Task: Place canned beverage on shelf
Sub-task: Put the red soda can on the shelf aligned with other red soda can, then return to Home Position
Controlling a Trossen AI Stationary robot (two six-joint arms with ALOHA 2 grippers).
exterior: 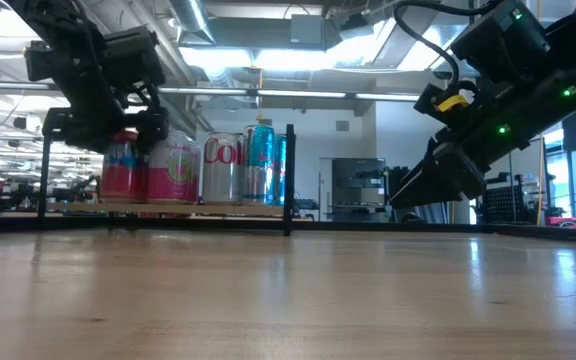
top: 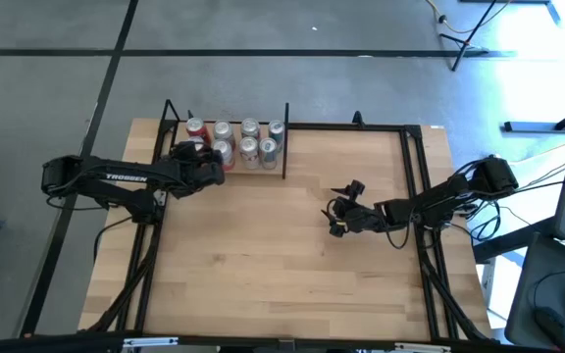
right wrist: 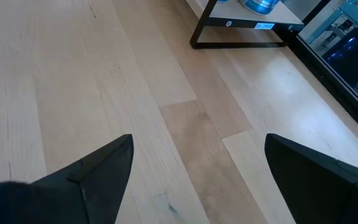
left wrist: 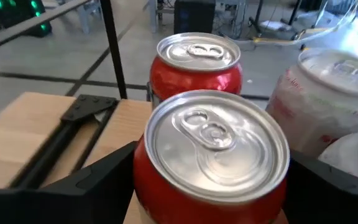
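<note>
A red can [left wrist: 210, 149] stands upright on the shelf [left wrist: 36, 118], its base on the light-wood plank at the left end of the front row. My left gripper [left wrist: 211, 157] reaches in level from the table's left. It is open, with one finger close beside each wall of this can; I cannot see a touch. A second red can [left wrist: 196, 62] stands right behind it and a white and red can [left wrist: 328, 99] beside it. In the high view the left gripper [top: 202, 157] hides most of the front red can. My right gripper [top: 339, 208] hovers open over the tabletop, right of centre.
Several more cans [top: 250, 139] fill the shelf in two rows between thin black rods [top: 285, 142]. In the low view the cans [exterior: 221, 168] line up on the plank [exterior: 208, 208]. A black frame [top: 415, 176] runs along the table's edges. Bare wood [top: 263, 255] lies between the arms.
</note>
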